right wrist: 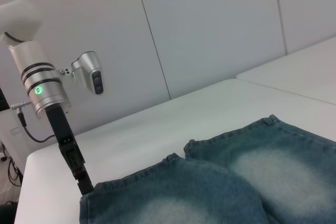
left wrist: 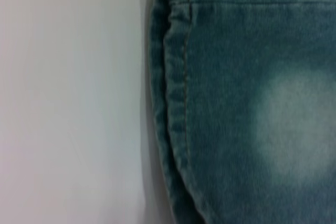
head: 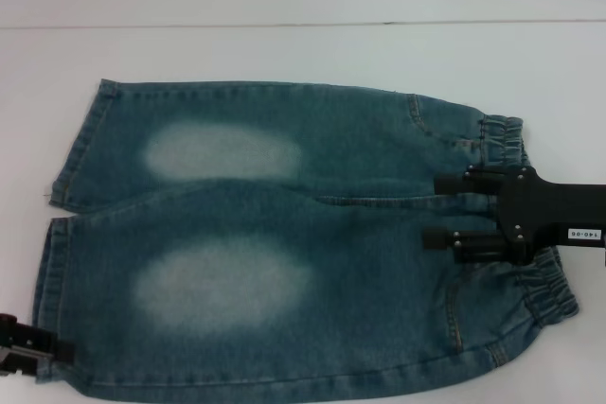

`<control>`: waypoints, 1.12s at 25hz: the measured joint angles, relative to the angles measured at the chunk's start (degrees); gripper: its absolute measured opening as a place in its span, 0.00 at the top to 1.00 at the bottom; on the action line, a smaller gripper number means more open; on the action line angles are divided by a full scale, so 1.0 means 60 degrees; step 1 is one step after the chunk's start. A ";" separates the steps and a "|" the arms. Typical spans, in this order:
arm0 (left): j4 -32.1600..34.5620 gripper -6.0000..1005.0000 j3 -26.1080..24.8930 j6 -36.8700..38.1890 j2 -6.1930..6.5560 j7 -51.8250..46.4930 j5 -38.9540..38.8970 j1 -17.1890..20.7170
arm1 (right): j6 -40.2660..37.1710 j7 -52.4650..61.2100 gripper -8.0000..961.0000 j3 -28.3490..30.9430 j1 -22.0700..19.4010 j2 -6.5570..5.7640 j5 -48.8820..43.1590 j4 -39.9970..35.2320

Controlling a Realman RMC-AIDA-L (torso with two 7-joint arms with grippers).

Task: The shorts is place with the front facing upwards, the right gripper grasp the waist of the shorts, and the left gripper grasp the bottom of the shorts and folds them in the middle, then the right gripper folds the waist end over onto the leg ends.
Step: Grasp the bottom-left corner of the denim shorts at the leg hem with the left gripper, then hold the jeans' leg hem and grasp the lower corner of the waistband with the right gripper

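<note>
Blue denim shorts lie flat on the white table, front up. The gathered waist is at the right, the leg ends at the left. My right gripper hovers over the waist's middle, open, with its fingers pointing along the shorts. At the near leg's hem corner sits my left gripper. The right wrist view shows that left gripper reaching down to the hem corner. The left wrist view shows the stitched hem close up.
White table surface surrounds the shorts, with a seam line behind them. White wall panels stand beyond the table in the right wrist view. A second table top adjoins at the far side.
</note>
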 joint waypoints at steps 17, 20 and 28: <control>0.0078 0.87 0.0002 -0.0079 -0.0108 0.0250 -0.0035 0.0019 | 0.0016 -0.0051 0.10 0.0107 0.0047 -0.0022 0.0022 0.0115; 0.0103 0.92 -0.0032 -0.0073 -0.0113 0.0265 -0.0069 0.0044 | -0.0030 0.0030 0.10 0.0222 0.0070 -0.0048 0.0093 0.0116; 0.0297 0.95 -0.0182 -0.0150 -0.0118 0.0360 -0.0400 -0.0003 | -0.0106 0.2797 0.10 0.0212 0.0058 -0.0568 0.0622 -0.0787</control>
